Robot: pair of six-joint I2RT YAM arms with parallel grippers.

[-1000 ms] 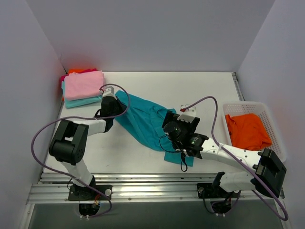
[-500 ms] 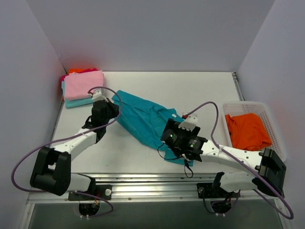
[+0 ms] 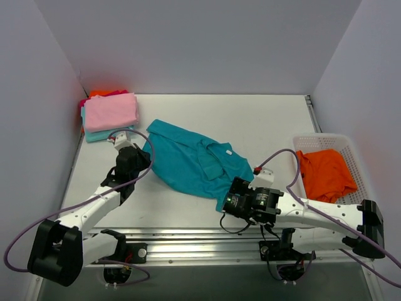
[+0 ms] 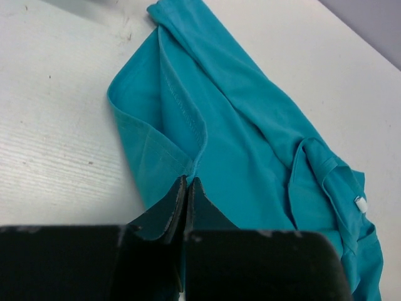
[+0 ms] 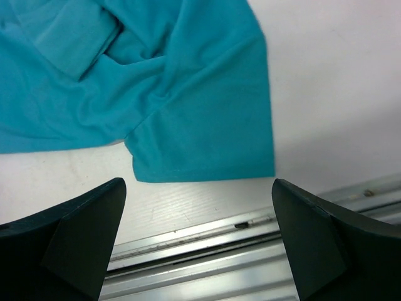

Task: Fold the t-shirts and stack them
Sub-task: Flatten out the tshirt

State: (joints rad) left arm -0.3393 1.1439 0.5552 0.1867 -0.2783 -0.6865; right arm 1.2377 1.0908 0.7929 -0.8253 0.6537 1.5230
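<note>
The deep teal t-shirt [image 3: 188, 162] lies spread and creased in the middle of the table. My left gripper [image 3: 141, 160] is shut on its left edge; in the left wrist view the fingertips [image 4: 187, 183] pinch a stitched seam of the teal shirt [image 4: 250, 119]. My right gripper [image 3: 229, 207] is open and empty just off the shirt's near right corner. The right wrist view shows that corner [image 5: 200, 125] ahead of my gripper [image 5: 197, 207]. A folded stack at the back left has the pink shirt [image 3: 111, 111] on top, pale aqua [image 3: 103, 134] under it and orange [image 3: 102, 93] behind. Another orange shirt [image 3: 322, 172] lies in the basket.
The white mesh basket [image 3: 361, 168] stands at the right edge of the table. The metal rail [image 3: 188, 237] runs along the near edge, right under my right gripper; it also shows in the right wrist view [image 5: 207, 251]. Walls close in the left, back and right sides.
My left gripper has pulled the shirt's left edge toward the near side. My right gripper has drawn back from the shirt to the near edge. The shirt lies wider and flatter.
</note>
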